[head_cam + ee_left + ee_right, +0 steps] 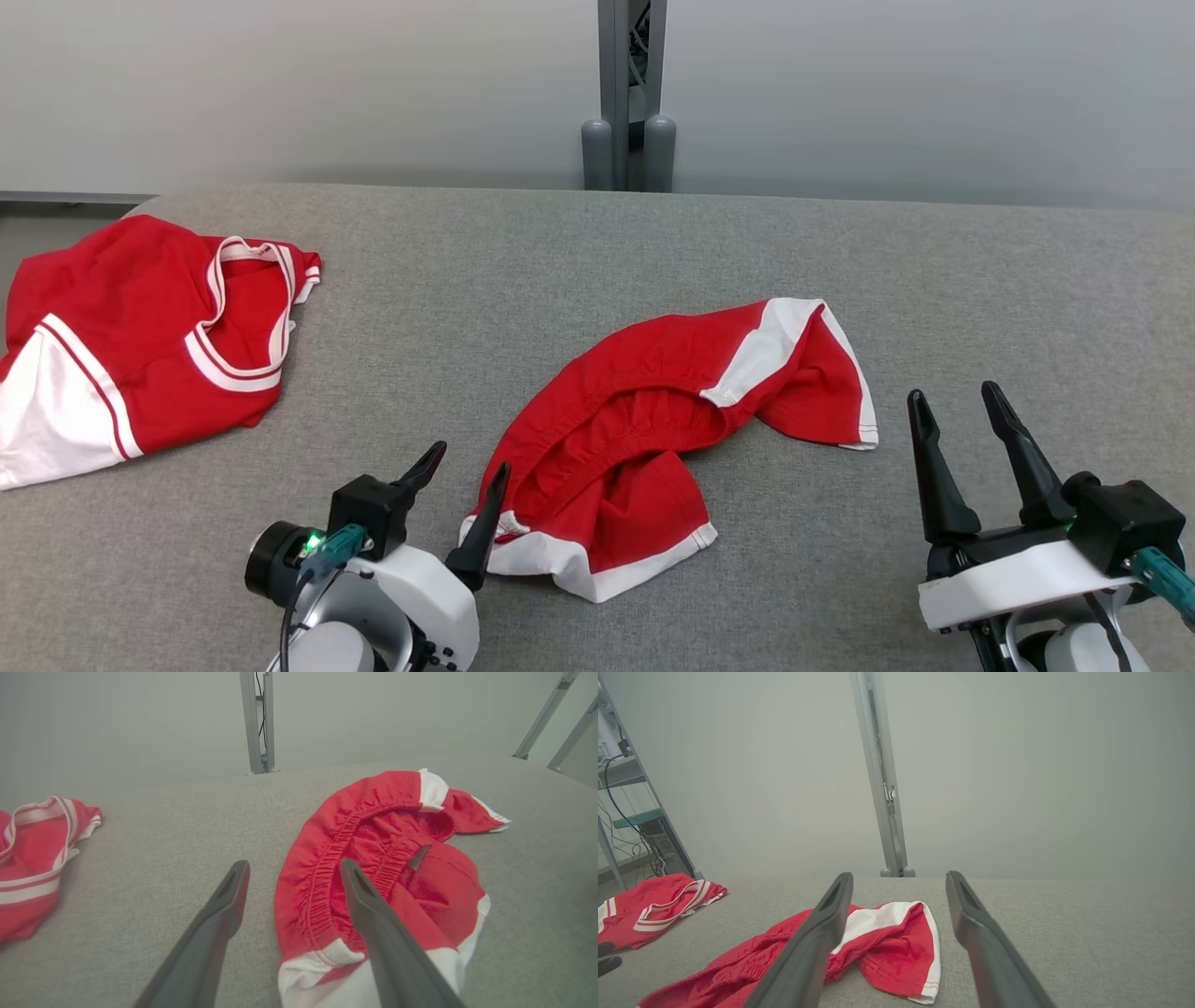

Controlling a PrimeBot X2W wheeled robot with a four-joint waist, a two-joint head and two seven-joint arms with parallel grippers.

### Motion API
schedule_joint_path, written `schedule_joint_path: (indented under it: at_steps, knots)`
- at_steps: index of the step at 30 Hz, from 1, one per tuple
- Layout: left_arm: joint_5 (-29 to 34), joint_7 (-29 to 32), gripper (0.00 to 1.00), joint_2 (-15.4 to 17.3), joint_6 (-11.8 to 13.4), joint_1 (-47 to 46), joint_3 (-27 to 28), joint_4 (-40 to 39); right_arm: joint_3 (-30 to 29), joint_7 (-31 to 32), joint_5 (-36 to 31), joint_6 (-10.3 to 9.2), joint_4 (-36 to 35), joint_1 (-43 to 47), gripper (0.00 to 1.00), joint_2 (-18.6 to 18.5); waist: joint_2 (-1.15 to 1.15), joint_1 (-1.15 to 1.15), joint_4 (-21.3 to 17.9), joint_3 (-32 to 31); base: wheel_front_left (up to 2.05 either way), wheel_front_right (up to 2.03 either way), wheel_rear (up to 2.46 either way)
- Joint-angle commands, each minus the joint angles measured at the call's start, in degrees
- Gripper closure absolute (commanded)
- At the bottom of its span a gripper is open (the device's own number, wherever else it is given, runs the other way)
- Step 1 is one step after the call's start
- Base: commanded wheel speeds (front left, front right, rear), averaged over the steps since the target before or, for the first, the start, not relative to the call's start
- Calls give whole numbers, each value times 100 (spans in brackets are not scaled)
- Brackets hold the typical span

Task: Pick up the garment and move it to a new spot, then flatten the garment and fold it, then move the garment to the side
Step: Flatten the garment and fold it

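Garment: red shorts (635, 439), crumpled in a loose arc on the table, between the two grippers and much nearer the left one.
Fabric: soft, matte knit with rumpled folds; one leg points toward the right gripper, the other curls back toward the left gripper.
Waistband: gathered elastic, puckered in fine ridges, lying open and facing up.
Trim: broad white bands at both leg hems and a white side stripe.
Left gripper (471, 459): its two dark tapered fingers stand apart and hold nothing. The finger nearer the shorts is at the white hem of the near leg; contact cannot be told.
Right gripper (952, 394): fingers spread and empty, well apart from the shorts, which lie off to its left.
Left wrist view: shows the ridged elastic close up and a small grey tag (417, 858) inside the waist.
Right wrist view: shows the far leg's stitched hem between and below its fingers, plus a shelf frame (635, 821) with cables at the far left.
Table (560, 261): grey woven cloth surface with a rounded far corner.
Beyond the left gripper: a red jersey (140, 345) with white striped trim, rumpled and well apart from the shorts.
Background: a grey metal post (625, 93) against a plain pale wall.
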Motion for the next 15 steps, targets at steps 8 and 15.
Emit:
schedule_joint_path:
  at_steps: [8,15]
  knots:
    - [13,1211,0,293,-142,-309,-353,-8,82,-96,55,-2,204,-97,0,-19,0,0,-35,108,0,0,0]
    - [-102,2151,0,487,-209,-342,-688,-431,54,-140,101,-2,359,-184,0,-20,0,0,-99,185,0,0,0]
